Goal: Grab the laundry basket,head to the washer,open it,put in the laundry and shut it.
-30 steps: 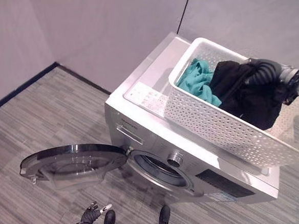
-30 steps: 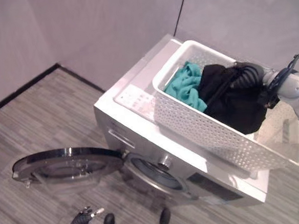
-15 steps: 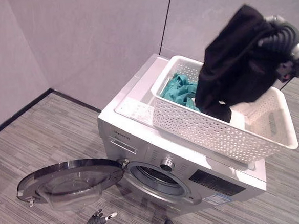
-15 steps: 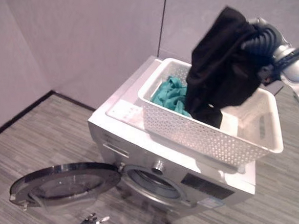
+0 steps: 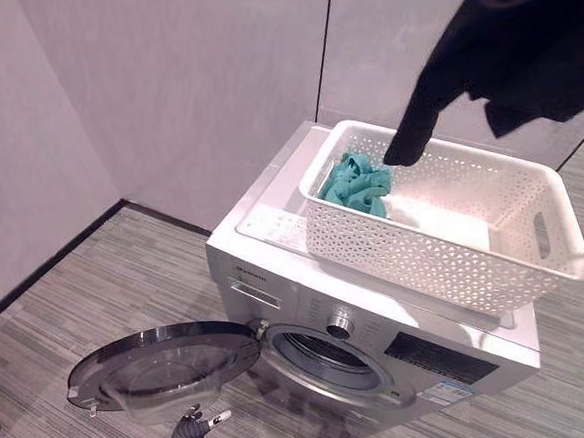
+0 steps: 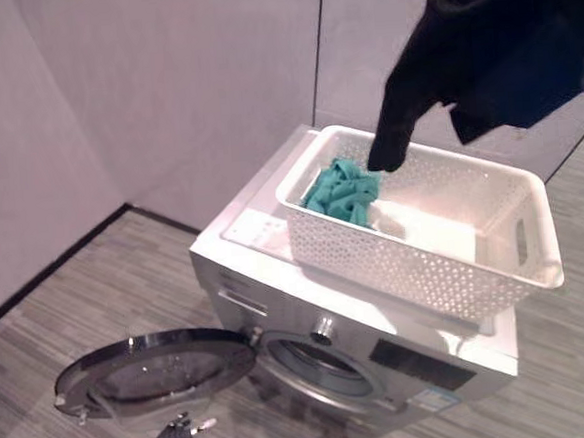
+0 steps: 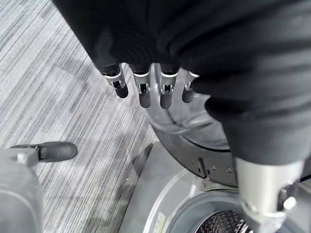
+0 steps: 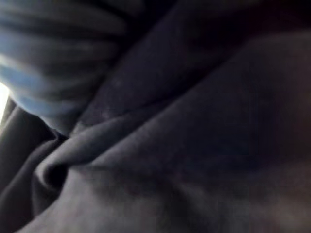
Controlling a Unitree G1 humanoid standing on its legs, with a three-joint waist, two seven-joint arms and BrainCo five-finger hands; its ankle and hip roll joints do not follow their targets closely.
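One washer [image 5: 381, 343] is present, with one round door [image 5: 162, 363] hinged open at its front, one drum opening [image 5: 327, 357], one control knob [image 5: 340, 326] and one detergent drawer [image 5: 255, 292]. One white perforated laundry basket [image 5: 445, 253] rests on the washer top, and the laundry comprises two garments: one teal garment [image 5: 355, 183] lying in the basket and one black garment [image 5: 520, 43] raised in the air above it. One robot hand, the left hand [image 7: 146, 85], is visible, its fingers spread open near the door.
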